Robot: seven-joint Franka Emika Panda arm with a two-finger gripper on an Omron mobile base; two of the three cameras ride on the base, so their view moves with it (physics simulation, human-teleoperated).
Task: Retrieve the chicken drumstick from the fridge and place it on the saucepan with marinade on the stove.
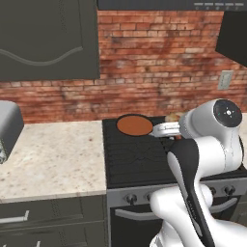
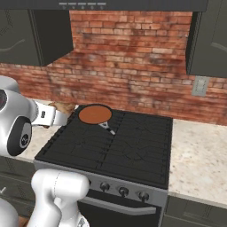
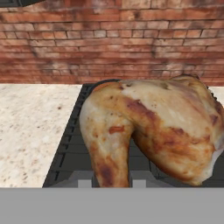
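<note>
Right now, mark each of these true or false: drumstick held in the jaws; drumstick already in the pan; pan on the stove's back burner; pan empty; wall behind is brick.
1. The chicken drumstick is held in the jaws. True.
2. The drumstick already lies in the saucepan. False: it is not in the pan yet.
3. The saucepan sits at the back of the stove. True.
4. The saucepan is empty. False: orange-brown marinade fills it.
5. The wall behind is brick. True.

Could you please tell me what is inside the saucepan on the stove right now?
The saucepan holds a flat orange-brown layer of marinade and nothing else. The pan's bottom is covered by it. The chicken drumstick is not in it yet.
</note>
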